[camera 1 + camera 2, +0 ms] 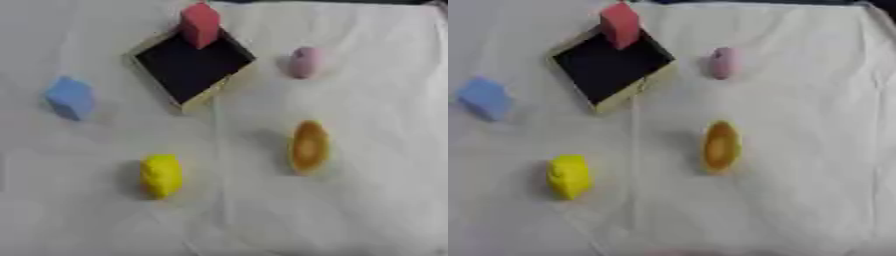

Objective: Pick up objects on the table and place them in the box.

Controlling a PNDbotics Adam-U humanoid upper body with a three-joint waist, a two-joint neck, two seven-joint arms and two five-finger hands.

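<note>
Bright, even light over a white cloth (pixel 367 210), with no glare. Both views are soft and blurred throughout, so edges smear. Faint grey shadows fall just left of the yellow object (pixel 161 175) and the orange object (pixel 309 147). The box (pixel 192 67) interior reads flat black

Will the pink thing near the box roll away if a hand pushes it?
Probably a little. The pink thing looks rounded with no flat sides showing, so a push may make it roll or wobble. It lies on wrinkled white cloth, which might slow it down. It looks small, so likely light, though what it is made of cannot be made out.
</note>
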